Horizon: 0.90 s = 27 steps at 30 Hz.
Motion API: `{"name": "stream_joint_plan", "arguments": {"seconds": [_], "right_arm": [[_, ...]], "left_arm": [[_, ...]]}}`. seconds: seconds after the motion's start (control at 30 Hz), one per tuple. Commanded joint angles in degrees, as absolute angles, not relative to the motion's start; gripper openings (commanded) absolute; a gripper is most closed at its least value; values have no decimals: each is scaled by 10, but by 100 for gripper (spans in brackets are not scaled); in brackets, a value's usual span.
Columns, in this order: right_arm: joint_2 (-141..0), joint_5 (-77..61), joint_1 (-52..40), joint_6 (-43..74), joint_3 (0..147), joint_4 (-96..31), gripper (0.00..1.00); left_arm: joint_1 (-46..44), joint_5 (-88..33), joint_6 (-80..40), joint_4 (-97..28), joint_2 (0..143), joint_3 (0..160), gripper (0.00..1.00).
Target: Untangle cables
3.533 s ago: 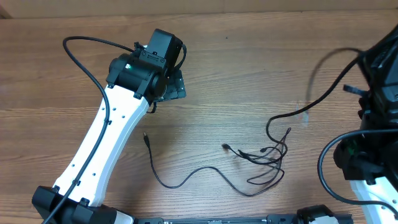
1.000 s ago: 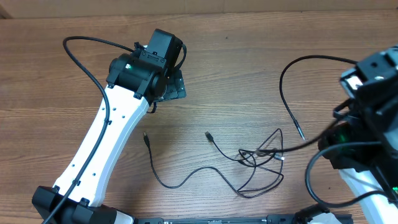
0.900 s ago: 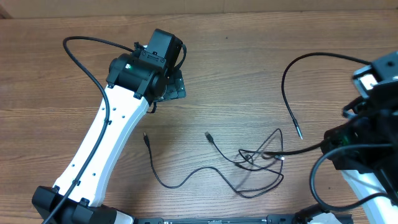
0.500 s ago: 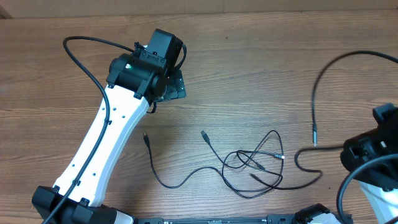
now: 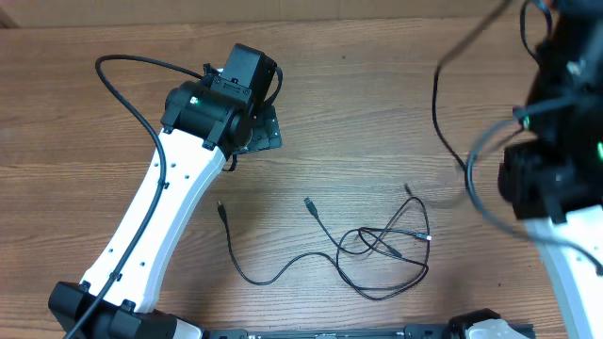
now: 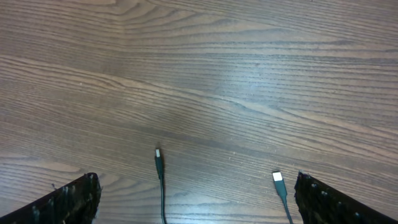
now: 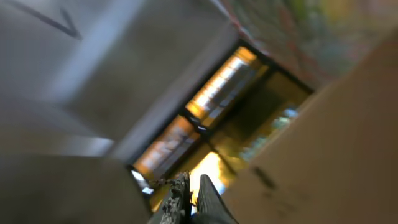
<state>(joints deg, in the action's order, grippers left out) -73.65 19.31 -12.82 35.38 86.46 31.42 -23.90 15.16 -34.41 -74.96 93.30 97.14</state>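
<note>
Wooden surface (image 5: 377,94), two arms, one knot of cables (image 5: 382,247): untangling judged to be well under way.
Left arm (image 5: 160,207) is reaching forward, and its left hand (image 6: 196,190) is hovering with fingers (image 6: 68,199) spread wide, gripping nothing, likely waiting above two loose plugs (image 6: 158,154). Right arm (image 5: 551,160) is showing raised and blurred. The right hand (image 7: 193,200) is pointing away from the surface with fingertips pressed close; whether a strand is lying between them cannot be told. The cables are lying slack centre-right near the front edge, with loops crossing and one strand trailing left.
</note>
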Motion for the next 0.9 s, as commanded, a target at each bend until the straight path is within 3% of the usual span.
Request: {"name": "stream_joint_plan", "arguments": {"seconds": [0.0,0.5,0.87], "right_arm": [[-762,214,-63,265,871,269,4],[-878,214,291,265,871,56,4],[-963,153,405,236,871,-8,4]], "left_arm": [[-240,150,-352,-747,931,971,100],[-240,150,-352,-747,931,971,99],[-240,150,-352,-747,931,971,100]]}}
